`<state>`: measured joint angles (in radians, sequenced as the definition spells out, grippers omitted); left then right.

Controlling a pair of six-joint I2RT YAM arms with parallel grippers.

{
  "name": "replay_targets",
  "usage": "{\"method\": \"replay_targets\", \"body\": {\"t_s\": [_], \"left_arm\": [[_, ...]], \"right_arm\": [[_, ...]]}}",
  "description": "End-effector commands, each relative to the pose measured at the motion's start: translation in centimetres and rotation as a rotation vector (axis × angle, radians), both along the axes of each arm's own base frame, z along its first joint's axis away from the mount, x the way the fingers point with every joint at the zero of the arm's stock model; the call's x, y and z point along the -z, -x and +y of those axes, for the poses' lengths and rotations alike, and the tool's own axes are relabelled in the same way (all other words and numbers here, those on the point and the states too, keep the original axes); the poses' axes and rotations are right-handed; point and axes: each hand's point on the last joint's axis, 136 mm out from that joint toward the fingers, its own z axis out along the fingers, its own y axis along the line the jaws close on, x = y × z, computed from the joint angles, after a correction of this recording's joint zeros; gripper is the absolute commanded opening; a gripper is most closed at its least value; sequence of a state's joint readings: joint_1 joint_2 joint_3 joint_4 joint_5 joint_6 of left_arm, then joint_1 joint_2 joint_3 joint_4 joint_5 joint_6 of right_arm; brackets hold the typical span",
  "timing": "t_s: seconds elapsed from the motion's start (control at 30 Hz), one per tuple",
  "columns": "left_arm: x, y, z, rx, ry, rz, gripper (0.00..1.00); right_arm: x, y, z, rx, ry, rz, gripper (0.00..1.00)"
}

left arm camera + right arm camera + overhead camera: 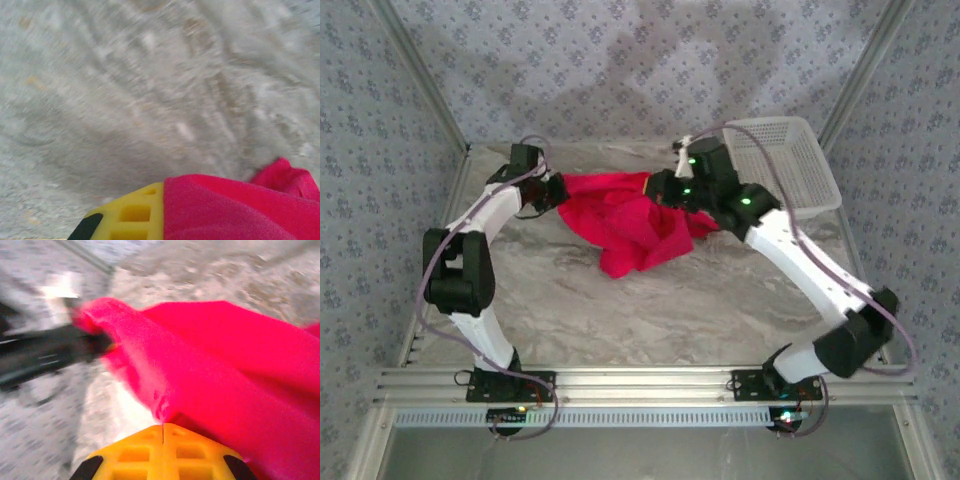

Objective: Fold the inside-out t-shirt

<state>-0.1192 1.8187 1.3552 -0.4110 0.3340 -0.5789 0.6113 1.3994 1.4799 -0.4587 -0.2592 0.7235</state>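
The red t-shirt (620, 215) is hanging bunched between the two arms toward the far side of the marbled grey table (650, 310). Its upper edge is stretching from one gripper to the other, and its lower folds are sagging to a point nearer the arm bases.

The left gripper (556, 190) is pinching the shirt's left end. In the blurred left wrist view, red cloth (240, 210) is lying against one yellow finger (132, 215) and hiding the other.

The right gripper (662, 187) is clamping the shirt's upper edge. In its wrist view the yellow fingers (135, 455) are pressing together, with cloth (225, 365) spilling out beyond them.

A white mesh basket (782, 160) is sitting at the far right corner, just behind the right arm and apart from the shirt.
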Motion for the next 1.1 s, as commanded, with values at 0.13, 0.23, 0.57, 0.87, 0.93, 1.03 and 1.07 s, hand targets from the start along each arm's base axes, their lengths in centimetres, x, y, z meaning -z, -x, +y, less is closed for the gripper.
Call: {"method": "replay_targets", "body": {"t_s": [0.13,0.23,0.57,0.87,0.93,1.03,1.07], "left_arm": [[4.0,2.7,2.3,-0.116,0.103,0.076,0.00],[3.3,3.9,0.9,-0.088,0.129,0.052,0.00],[-1.6,6.7,-1.7,-0.018,0.118,-0.098,0.00],[-1.9,7.4,-2.2,-0.001,0.120,-0.100,0.00],[-1.9,7.6,-2.1,0.000,0.114,-0.100,0.00],[-2.2,7.7,-1.9,0.000,0.107,-0.106,0.00],[-2.3,7.7,-1.9,0.000,0.105,-0.109,0.00]], "right_arm": [[-2.3,2.8,-5.5,-0.016,-0.048,-0.047,0.00],[1.4,2.2,-5.6,-0.006,-0.036,0.018,0.00],[12.2,1.2,-3.0,0.039,0.156,0.214,0.40],[18.9,-5.8,4.5,-0.013,0.421,0.232,0.82],[20.7,-7.2,6.6,-0.045,0.456,0.247,0.82],[22.9,-8.4,8.5,-0.073,0.487,0.286,0.83],[23.4,-8.7,8.9,-0.079,0.500,0.293,0.83]]}}
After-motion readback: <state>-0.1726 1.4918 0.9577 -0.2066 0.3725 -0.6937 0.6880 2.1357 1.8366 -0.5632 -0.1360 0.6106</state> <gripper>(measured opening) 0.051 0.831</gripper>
